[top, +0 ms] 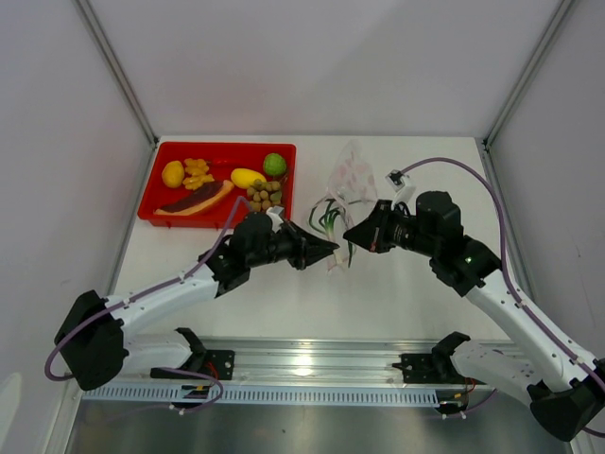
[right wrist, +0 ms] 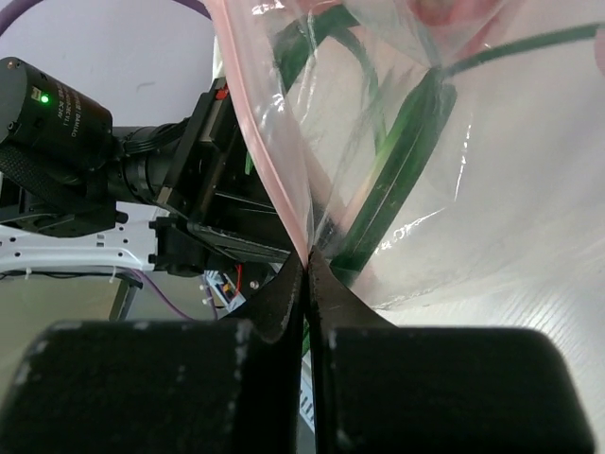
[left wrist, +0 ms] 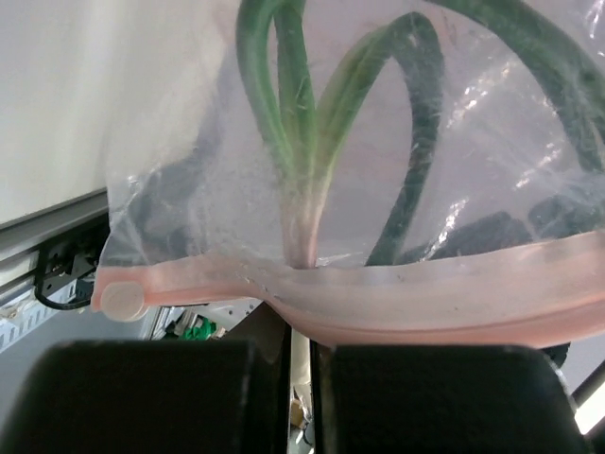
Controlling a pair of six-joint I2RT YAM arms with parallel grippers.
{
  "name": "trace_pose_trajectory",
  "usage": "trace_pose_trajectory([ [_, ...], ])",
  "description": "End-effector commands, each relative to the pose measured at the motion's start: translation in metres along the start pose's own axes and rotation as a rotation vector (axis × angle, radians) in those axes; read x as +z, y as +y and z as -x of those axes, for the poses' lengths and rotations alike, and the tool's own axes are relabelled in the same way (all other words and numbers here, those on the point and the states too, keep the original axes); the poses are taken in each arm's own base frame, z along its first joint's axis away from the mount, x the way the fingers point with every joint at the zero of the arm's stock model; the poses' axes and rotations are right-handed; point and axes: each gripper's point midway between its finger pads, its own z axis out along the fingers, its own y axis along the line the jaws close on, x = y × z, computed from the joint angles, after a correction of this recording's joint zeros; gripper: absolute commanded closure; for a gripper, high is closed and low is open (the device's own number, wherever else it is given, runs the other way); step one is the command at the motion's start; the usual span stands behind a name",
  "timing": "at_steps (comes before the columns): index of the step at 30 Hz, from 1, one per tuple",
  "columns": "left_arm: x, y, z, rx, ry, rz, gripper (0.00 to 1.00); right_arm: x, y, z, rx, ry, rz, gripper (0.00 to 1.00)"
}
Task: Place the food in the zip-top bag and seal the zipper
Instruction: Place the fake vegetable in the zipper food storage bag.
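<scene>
Zip-top bag [top: 352, 180] is between the two grippers, near the middle of the table [top: 425, 170]. It is clear, thin and crinkly, with a soft pink zipper [left wrist: 425, 293] and long green vegetable [left wrist: 312, 142] leaves inside. The left gripper [top: 331, 250] pinches the vegetable's white stalk tight. The right gripper [top: 349, 236] is squeezed on the bag's edge.

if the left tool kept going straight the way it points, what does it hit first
The zip-top bag: the left tool is shut on the vegetable's white stalk at the bag's opening, so the plastic and the leafy vegetable inside come first. Just beyond, the right tool faces it, though depth is unclear.
</scene>
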Motion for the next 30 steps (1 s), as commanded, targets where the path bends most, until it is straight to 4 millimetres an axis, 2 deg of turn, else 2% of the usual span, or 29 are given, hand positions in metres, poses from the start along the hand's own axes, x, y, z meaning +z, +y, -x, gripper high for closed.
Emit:
trace_pose_trajectory([
  [1, 0.006, -0.020, 0.006, 0.115, -0.051, -0.014, 0.99, -0.003, 0.009, 0.009, 0.031, -0.017, -0.005, 1.00],
  [5, 0.010, -0.019, 0.015, 0.279, -0.098, 0.058, 0.99, -0.007, 0.017, 0.018, 0.044, -0.024, -0.007, 1.00],
  [7, 0.008, -0.007, 0.023, 0.373, -0.131, 0.119, 0.99, -0.008, 0.020, 0.020, 0.048, -0.007, -0.011, 1.00],
  [10, 0.005, -0.009, 0.036, 0.501, -0.193, 0.160, 0.99, -0.010, 0.029, 0.023, 0.052, 0.020, 0.007, 1.00],
  [11, 0.004, -0.015, 0.037, 0.542, -0.210, 0.157, 0.99, -0.011, 0.033, 0.022, 0.054, 0.029, 0.021, 1.00],
  [13, 0.006, -0.033, 0.034, 0.662, -0.196, 0.146, 0.99, -0.009, 0.033, 0.019, 0.066, 0.051, 0.022, 1.00],
  [15, 0.010, -0.023, 0.029, 0.739, -0.135, 0.211, 0.99, -0.008, 0.032, 0.016, 0.072, 0.064, 0.023, 1.00],
  [16, 0.016, -0.041, 0.025, 0.820, -0.118, 0.202, 0.99, -0.008, 0.031, 0.016, 0.072, 0.064, 0.019, 1.00],
  [17, 0.018, -0.036, 0.025, 0.849, -0.102, 0.234, 0.99, -0.008, 0.030, 0.015, 0.074, 0.067, 0.015, 1.00],
  [18, 0.019, -0.023, 0.020, 0.873, -0.044, 0.291, 0.99, -0.007, 0.029, 0.014, 0.076, 0.071, 0.012, 1.00],
  [19, 0.024, -0.041, 0.017, 0.937, -0.036, 0.280, 0.99, -0.007, 0.029, 0.015, 0.076, 0.072, 0.009, 1.00],
  [20, 0.024, -0.035, 0.015, 0.961, -0.028, 0.320, 0.99, -0.007, 0.029, 0.014, 0.077, 0.075, 0.007, 1.00],
  [21, 0.024, -0.044, 0.016, 0.995, -0.047, 0.334, 1.00, -0.006, 0.027, 0.013, 0.080, 0.082, -0.001, 1.00],
  [22, 0.020, -0.030, 0.018, 1.016, -0.029, 0.408, 0.99, -0.007, 0.028, 0.015, 0.075, 0.079, -0.002, 1.00],
  [24, 0.023, -0.030, 0.015, 1.031, -0.012, 0.422, 0.99, -0.006, 0.025, 0.015, 0.066, 0.082, -0.013, 1.00],
  [30, 0.015, -0.001, 0.017, 1.051, 0.009, 0.502, 0.99, -0.012, 0.008, 0.020, 0.012, 0.063, -0.103, 1.00],
])
